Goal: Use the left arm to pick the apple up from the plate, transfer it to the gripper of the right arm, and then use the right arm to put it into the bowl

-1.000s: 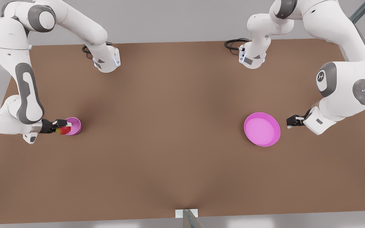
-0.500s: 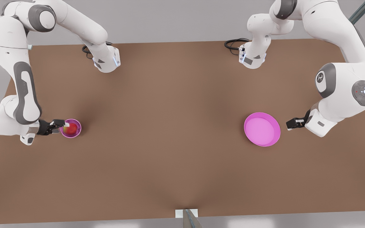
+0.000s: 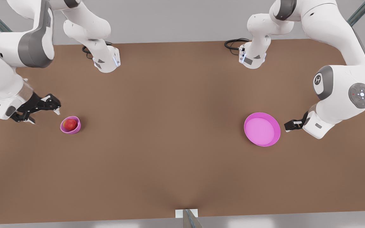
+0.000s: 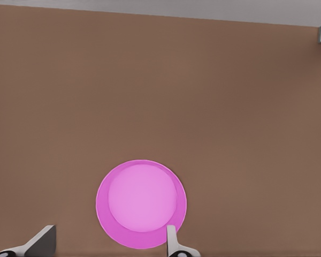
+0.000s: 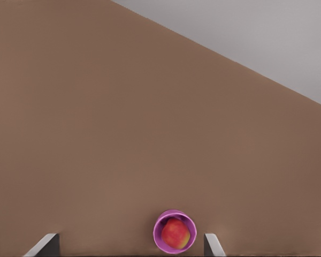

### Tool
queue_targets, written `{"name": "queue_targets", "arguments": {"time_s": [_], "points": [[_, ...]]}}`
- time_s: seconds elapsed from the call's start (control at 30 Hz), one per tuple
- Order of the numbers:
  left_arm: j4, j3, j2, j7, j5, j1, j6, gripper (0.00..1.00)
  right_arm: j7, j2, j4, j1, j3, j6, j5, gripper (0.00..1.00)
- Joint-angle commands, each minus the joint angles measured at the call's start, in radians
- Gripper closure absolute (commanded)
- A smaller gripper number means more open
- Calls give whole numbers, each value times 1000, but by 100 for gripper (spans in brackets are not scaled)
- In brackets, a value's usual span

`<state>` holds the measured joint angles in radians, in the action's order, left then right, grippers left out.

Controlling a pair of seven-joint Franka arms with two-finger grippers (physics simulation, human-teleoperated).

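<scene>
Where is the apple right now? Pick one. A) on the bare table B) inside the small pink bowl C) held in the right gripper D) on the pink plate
B: the red apple sits inside the small pink bowl, with the open right gripper drawn clear of it.

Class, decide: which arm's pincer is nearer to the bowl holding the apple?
The right pincer, open, is nearest, just beside the bowl with the apple. The left pincer waits across the table beside the plate.

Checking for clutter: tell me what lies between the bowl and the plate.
Nothing: bare table separates the bowl, holding the apple, from the plate in the front view.
</scene>
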<state>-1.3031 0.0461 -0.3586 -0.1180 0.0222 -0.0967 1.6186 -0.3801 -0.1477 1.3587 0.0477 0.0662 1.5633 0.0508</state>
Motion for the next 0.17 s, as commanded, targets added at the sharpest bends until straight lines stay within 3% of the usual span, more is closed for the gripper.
{"name": "queue_targets", "arguments": {"time_s": [0.0, 0.13], "points": [[1, 0, 1, 38, -1, 0, 1, 0, 405, -4, 3, 0, 1, -43, -23, 0], [2, 0, 1, 38, -1, 0, 0, 0, 492, -43, -4, -19, 30, -32, -22, 0]]}}
